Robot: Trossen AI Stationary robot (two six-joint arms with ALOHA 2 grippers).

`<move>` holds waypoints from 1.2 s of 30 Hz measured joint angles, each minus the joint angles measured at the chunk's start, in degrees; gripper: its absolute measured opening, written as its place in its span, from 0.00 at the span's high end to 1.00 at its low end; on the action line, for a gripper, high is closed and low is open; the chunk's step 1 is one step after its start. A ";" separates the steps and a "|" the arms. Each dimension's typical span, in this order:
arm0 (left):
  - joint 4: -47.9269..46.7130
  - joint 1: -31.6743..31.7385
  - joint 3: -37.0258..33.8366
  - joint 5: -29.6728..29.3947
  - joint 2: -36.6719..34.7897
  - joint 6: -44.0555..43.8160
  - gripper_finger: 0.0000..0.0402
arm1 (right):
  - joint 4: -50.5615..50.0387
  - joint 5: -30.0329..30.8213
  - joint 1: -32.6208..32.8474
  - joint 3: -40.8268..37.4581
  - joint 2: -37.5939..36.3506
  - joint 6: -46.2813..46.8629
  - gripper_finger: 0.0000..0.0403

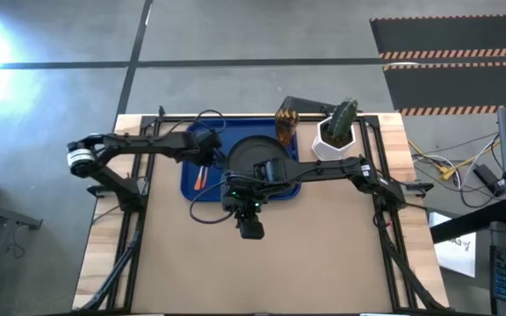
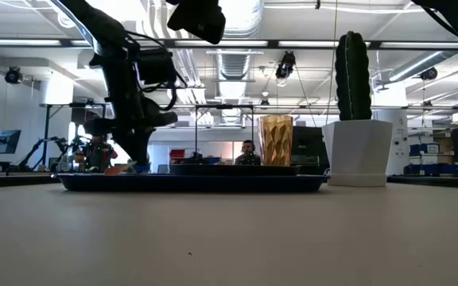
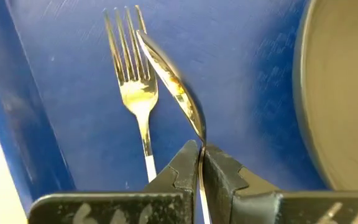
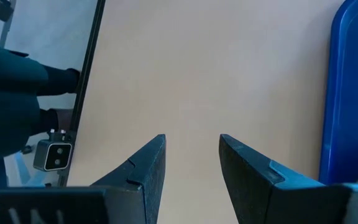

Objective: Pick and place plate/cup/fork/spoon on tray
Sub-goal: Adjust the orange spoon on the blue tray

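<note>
Left claw [image 3: 201, 155] clenched on spoon [image 3: 169, 90], low over tray [image 3: 73, 106] beside fork [image 3: 132, 84], frame centre. Right claw [image 4: 191, 158] released, hovering above counter [image 4: 216, 68].

Fork [image 3: 135, 93] flat on tray [image 3: 241, 74], spoon [image 3: 173, 87] pinched

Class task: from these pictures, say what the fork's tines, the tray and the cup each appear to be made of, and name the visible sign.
Fork tines: likely polished metal; silvery with bright mirror-like glints.
Tray: probably plastic; uniform bright blue with a soft sheen, faint scuffs and a moulded raised rim.
Cup: amber and translucent with faceted ribs that catch light; glass or clear plastic, the look leaves it open.
</note>
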 joint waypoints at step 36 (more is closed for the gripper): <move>-0.99 -0.55 5.63 -0.86 10.29 2.95 1.00 | -0.52 -0.02 0.00 0.00 0.00 -0.28 0.65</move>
